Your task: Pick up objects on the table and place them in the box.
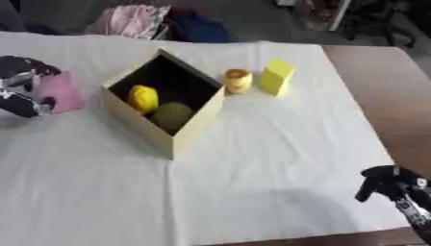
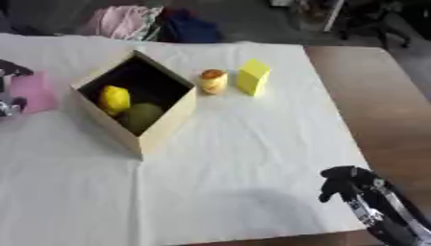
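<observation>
- Left eye view shows a white cloth [image 1: 252, 163] spread over a brown table [image 1: 391, 96], with an open cardboard box [image 1: 195, 126] set cornerwise a little left of the middle.
- Inside the box lie a yellow faceted object [image 1: 143, 98] and, just beside it toward the near corner, a dull green round object [image 1: 171, 116]; the two look to be touching.
- Just outside the box's right wall stands a small tan, cup-like object [image 1: 238, 80], close to the wall, though I cannot tell if it touches.
- Right of that, just beside it, stands a yellow block [image 1: 276, 76], upright and slightly tilted in the picture.
- At the left edge, the left hand [image 1: 23, 91] is over the cloth with its fingers curled round a pink object [image 1: 60, 91], which sits well apart from the box's left wall.
- Near the lower right corner, the right hand [image 2: 341, 180] shows at the edge of the cloth; it touches none of the objects, and its dark fingers bunch together so that I cannot tell whether they are apart or closed.
- Beyond the far edge of the table lie heaped clothes, pink [image 1: 131, 20] and dark blue [image 1: 198, 28].
</observation>
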